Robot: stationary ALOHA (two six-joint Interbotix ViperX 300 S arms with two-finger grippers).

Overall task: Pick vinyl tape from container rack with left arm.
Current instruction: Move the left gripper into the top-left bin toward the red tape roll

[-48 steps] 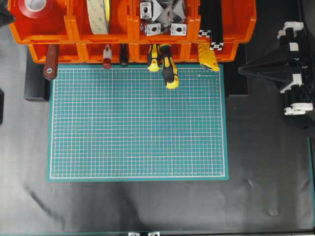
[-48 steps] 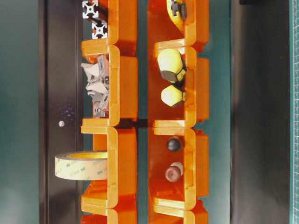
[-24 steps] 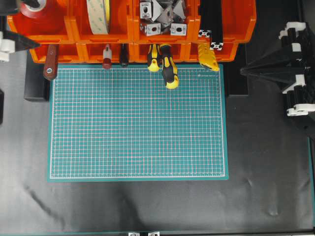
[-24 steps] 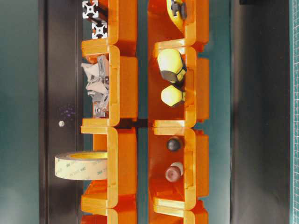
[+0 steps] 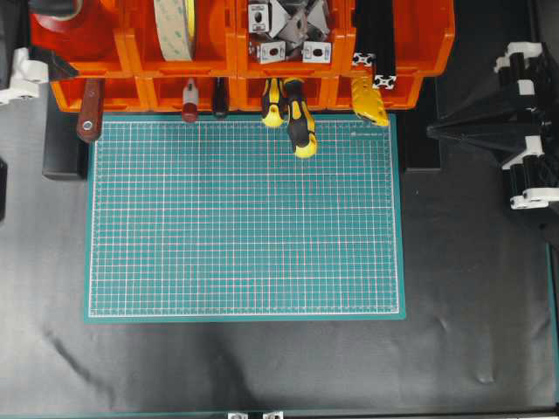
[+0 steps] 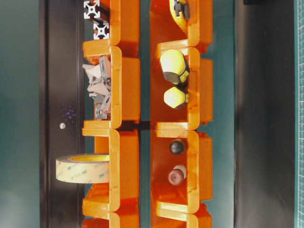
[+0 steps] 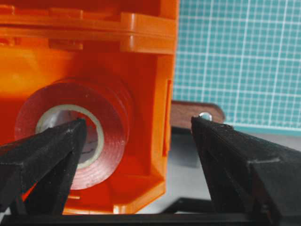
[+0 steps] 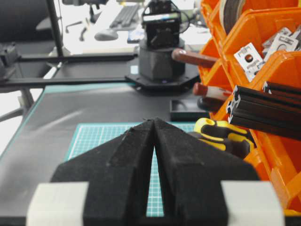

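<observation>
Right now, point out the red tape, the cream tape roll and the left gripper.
Red tape [image 7: 113, 122]: left wrist view, glossy red side.
Cream tape roll [image 6: 83, 172]: table-level view, outer band.
Left gripper [image 7: 138, 129]: left wrist view, gap between open fingertips.

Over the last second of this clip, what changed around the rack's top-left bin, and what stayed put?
The left gripper came into the overhead view at the top-left corner and advanced over the vinyl tape in the container rack; its jaws now stand open, nothing held. The tape, the other bins' contents, the cutting mat and the shut right gripper stayed put.
</observation>
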